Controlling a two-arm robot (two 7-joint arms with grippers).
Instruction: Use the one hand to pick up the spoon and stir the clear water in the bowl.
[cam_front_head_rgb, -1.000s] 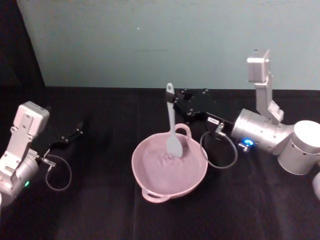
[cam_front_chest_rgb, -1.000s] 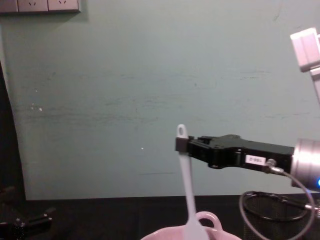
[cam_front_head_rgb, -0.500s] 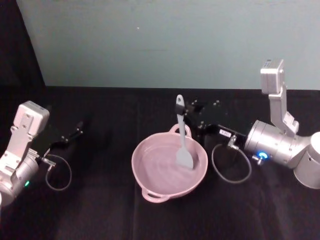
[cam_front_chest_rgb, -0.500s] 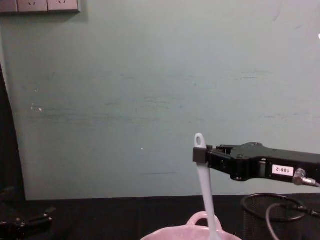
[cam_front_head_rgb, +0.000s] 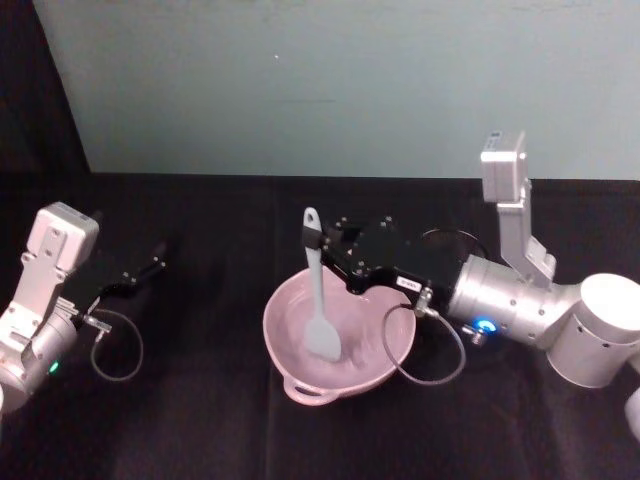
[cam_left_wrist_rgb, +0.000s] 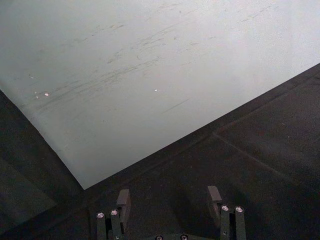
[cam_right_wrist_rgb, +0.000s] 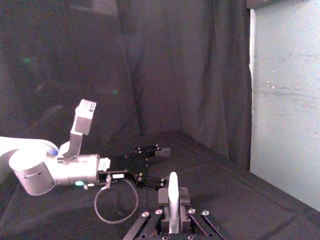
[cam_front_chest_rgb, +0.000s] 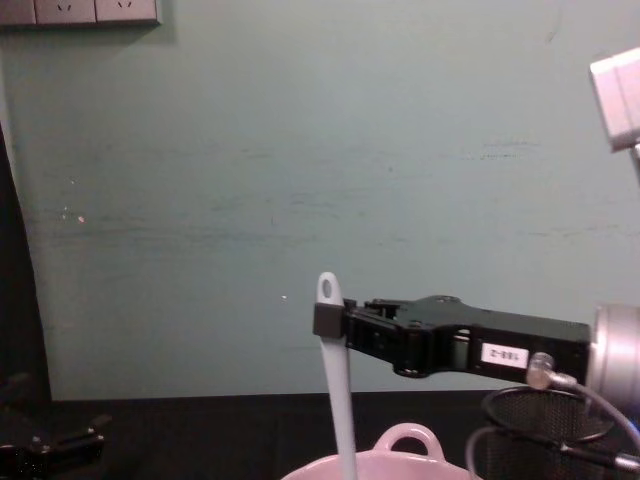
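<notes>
**Over the bowl (cam_front_head_rgb: 268, 322): spoon (cam_front_head_rgb: 316, 288) pinched upright**

At the middle of the black table (cam_front_head_rgb: 200, 430) sits our pale pink bowl. The white spoon stands in it nearly upright, with its blade down inside near the left wall and its handle hole on top. We cannot make out the water. Our right gripper (cam_front_head_rgb: 316, 240) reaches in level from the right and pinches the handle just below the hole. In the chest view, a black wire-mesh cup (cam_front_chest_rgb: 520, 440) stands to the right of the bowl, under that arm. Our left gripper (cam_front_head_rgb: 152, 264) lies low at the table's left, well apart, its fingers spread. A teal wall (cam_front_head_rgb: 300, 80) backs the table.
</notes>
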